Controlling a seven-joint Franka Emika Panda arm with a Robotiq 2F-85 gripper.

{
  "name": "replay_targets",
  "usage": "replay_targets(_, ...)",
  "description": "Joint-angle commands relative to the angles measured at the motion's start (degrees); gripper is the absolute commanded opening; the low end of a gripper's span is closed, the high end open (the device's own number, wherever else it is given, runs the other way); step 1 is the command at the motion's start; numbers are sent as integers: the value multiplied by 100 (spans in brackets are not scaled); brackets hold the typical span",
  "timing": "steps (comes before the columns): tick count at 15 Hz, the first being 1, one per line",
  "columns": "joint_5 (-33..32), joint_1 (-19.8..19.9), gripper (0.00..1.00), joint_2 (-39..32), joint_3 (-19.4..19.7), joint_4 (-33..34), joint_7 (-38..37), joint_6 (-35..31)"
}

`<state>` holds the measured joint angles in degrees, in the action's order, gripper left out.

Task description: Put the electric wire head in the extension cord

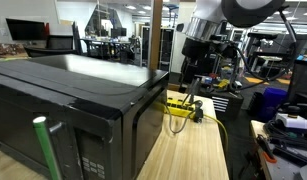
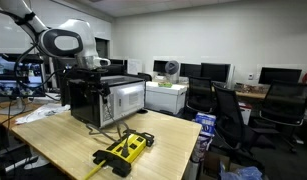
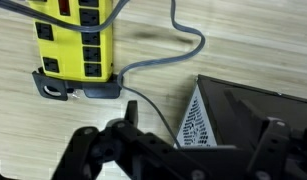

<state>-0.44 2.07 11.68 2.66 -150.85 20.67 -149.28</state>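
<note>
Extension cord (image 3: 78,35): located flat on wooden table (image 3: 23,120), just beside back corner of black microwave (image 1: 73,100). Nearest in wrist view, gripper (image 3: 188,150), jaws wide apart, poised above table and clear of strip. Beyond it, black electric wire head (image 3: 88,90) against strip's short end, grey cable (image 3: 163,58) trailing away. Farther back, office desks with monitors (image 2: 218,72).

1. In an exterior view we sit close beside the microwave (image 1: 73,100), facing the claw (image 1: 194,98).
2. In an exterior view we stand far from the claw, facing the tabletop (image 2: 168,130).
3. Our wrist view looks down past the claw; all share the extension cord (image 3: 78,35).
</note>
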Motion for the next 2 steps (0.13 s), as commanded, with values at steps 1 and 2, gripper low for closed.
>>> replay_targets(1,-38,-80,100,6,80,5,-34,14)
replay_targets(2,-38,-80,100,6,80,5,-34,14)
